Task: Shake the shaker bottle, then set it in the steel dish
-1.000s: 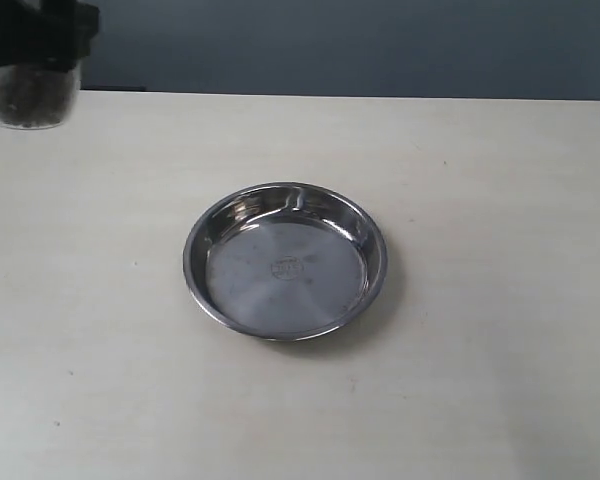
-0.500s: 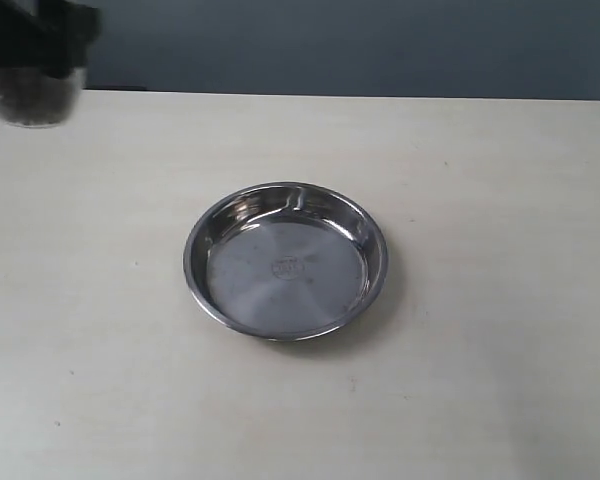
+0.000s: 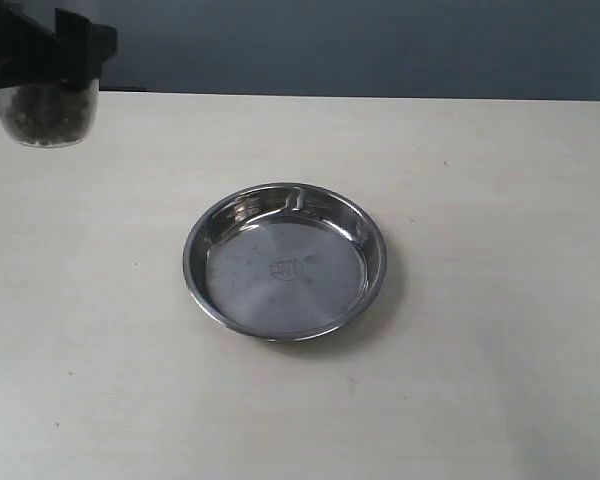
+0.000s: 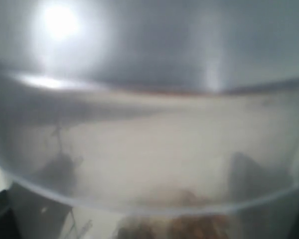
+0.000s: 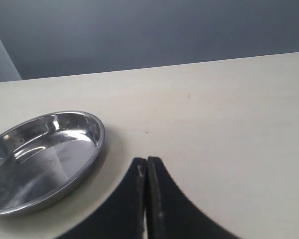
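left gripper [image 3: 42, 58]: jaws pinching the shaker bottle [image 3: 48, 115], aloft at far left | steel dish [image 3: 193, 265]: mid counter [image 3: 480, 380], well apart from bottle | right gripper [image 5: 147, 196]: jaws pressed together, near dish

The steel dish [image 3: 250, 288] is shiny metal, mirror-glossy on its raised rim and duller across the flat floor. The shaker bottle [image 3: 48, 112] is smooth, clear see-through plastic. The desk [image 3: 480, 200] is matt, pale and faintly speckled. The right end effector [image 5: 146, 161] looks matt black.
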{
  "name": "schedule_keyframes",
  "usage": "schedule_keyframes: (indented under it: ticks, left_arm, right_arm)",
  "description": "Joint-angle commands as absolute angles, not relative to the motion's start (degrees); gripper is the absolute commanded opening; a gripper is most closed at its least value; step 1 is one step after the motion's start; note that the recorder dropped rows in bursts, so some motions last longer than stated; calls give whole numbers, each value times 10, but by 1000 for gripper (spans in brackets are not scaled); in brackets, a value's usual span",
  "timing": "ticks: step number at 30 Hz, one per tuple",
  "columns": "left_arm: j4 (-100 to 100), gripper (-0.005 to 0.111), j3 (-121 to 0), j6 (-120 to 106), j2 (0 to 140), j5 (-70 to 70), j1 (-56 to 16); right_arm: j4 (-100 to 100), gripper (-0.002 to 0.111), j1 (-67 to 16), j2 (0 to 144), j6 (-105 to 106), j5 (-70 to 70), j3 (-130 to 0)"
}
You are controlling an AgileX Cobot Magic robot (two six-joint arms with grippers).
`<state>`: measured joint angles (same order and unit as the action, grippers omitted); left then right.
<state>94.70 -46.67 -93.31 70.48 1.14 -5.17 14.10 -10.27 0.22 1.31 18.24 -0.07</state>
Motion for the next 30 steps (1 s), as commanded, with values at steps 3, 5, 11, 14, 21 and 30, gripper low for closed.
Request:
schedule_keyframes:
  ticks: [3,5,11,14,21,30]
  left_arm:
    - [847,0,-470,-988,704,-103,-47]
    - [869,0,-473,-975,707,-83,-47]
    - [925,0,-467,-1014,710,-23,-46]
    - [923,0,-470,-1004,715,-12,-46]
    - [882,0,-462,-1035,720,-159,-45]
    - [998,0,-444,-907,740,62,-42]
  right_arm:
    - [141,-1,-103,0,15,177,0]
    - [141,-1,-103,0,15,177,0]
    - [141,-1,-103,0,15,177,0]
    - [141,-1,-103,0,15,177,0]
    - [141,-1,-103,0,15,177,0]
    - [141,-1,-103,0,15,177,0]
